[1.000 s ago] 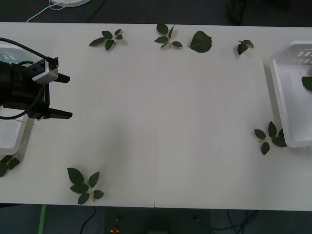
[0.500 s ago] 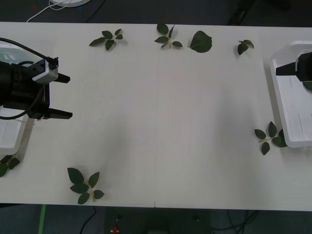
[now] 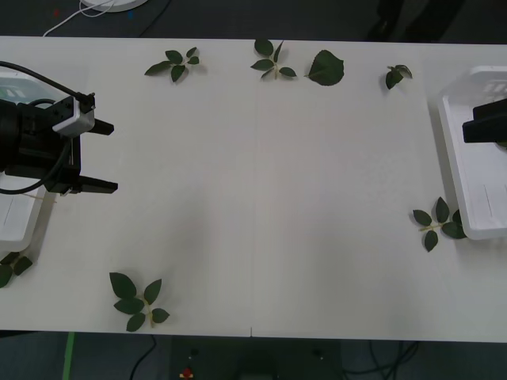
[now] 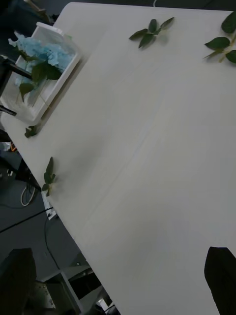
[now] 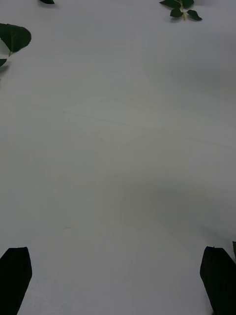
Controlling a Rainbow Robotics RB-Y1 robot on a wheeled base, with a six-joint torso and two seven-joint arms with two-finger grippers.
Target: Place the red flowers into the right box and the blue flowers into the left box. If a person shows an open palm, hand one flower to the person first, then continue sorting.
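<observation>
Pale-blue flowers (image 4: 40, 53) lie in the left box (image 4: 59, 78), a white tray at the table's far left (image 3: 17, 223). My left gripper (image 3: 107, 157) hovers beside that box, open and empty, its black fingers (image 5: 14, 268) over bare tabletop. The right box (image 3: 463, 170) sits at the table's right edge. Over it shows part of my right arm (image 3: 487, 127). My right gripper (image 4: 120, 251) is open with nothing between its fingers. The red flowers are out of view.
Loose green leaf sprigs lie along the far edge (image 3: 176, 63) (image 3: 273, 62) (image 3: 326, 68) (image 3: 396, 75), next to the right box (image 3: 438, 222), near the front edge (image 3: 136, 301) and by the left box (image 3: 9, 267). The white table (image 3: 261, 182) is bare between them.
My right arm has come into the front view at the right edge, over the right box, and has shifted a little nearer. The left arm has not moved.
</observation>
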